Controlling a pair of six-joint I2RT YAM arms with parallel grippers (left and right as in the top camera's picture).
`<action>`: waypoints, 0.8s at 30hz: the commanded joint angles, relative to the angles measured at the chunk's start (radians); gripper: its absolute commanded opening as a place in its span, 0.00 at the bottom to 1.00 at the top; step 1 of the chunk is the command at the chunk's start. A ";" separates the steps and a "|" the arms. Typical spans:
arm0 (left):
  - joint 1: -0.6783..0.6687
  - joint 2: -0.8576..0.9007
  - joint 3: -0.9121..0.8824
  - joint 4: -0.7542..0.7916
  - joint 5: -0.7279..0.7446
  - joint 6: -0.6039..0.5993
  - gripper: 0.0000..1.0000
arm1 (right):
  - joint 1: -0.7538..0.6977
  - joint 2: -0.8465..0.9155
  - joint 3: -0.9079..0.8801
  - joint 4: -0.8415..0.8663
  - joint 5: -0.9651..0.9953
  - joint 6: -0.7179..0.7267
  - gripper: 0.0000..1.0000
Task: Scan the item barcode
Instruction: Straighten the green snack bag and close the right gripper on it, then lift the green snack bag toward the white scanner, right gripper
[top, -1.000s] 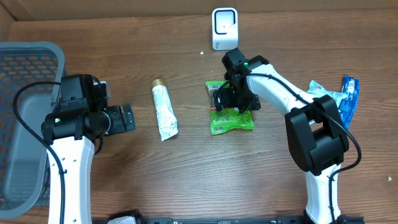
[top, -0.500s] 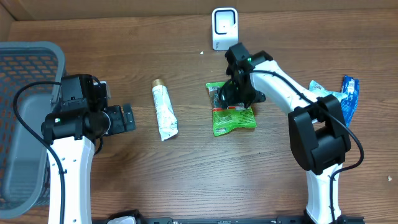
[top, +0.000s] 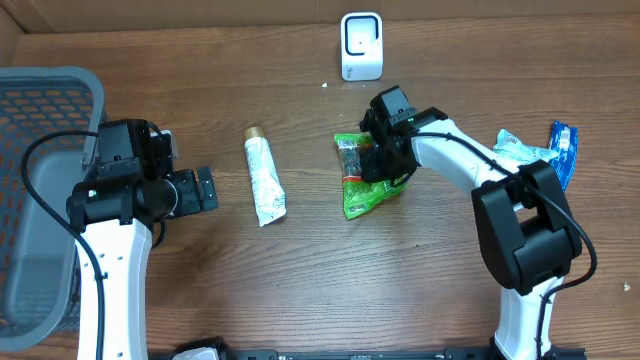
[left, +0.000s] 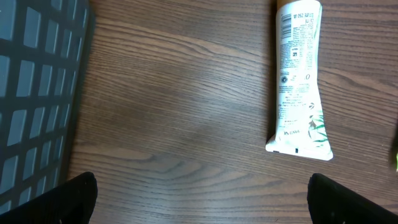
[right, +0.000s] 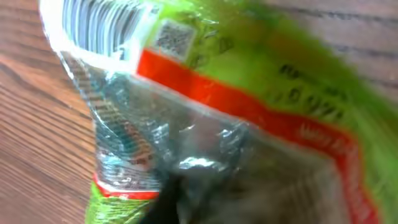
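Note:
The item, a green snack packet (top: 362, 192) with an orange band, lies crumpled on the table right of centre. My right gripper (top: 384, 165) is shut on its upper right part. In the right wrist view the packet (right: 249, 112) fills the frame, its barcode (right: 102, 18) at the upper left and one dark finger (right: 163, 202) behind the clear film. The white scanner (top: 361, 46) stands at the table's back edge, behind the packet. My left gripper (top: 205, 188) hangs open over bare wood (left: 202, 199), left of a white tube (top: 265, 180).
A grey mesh basket (top: 40, 100) fills the far left, its wall (left: 37, 93) showing in the left wrist view. The white tube (left: 298, 74) lies lengthwise, cap away. Blue and white packets (top: 555, 155) lie at the right edge, behind my right arm.
My right gripper has closed on the green packet and shifted slightly right and toward the front. The packet has bunched up from lying flat. The left arm has not moved.

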 joint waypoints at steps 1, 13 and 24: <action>-0.001 -0.002 0.001 0.000 0.010 0.019 0.99 | 0.002 0.063 -0.061 -0.058 0.003 0.027 0.04; -0.001 -0.002 0.001 0.000 0.010 0.019 0.99 | -0.111 -0.131 0.064 -0.097 -0.281 -0.005 0.04; -0.001 -0.002 0.001 0.000 0.010 0.019 1.00 | -0.137 -0.405 0.064 -0.071 -0.344 -0.110 0.04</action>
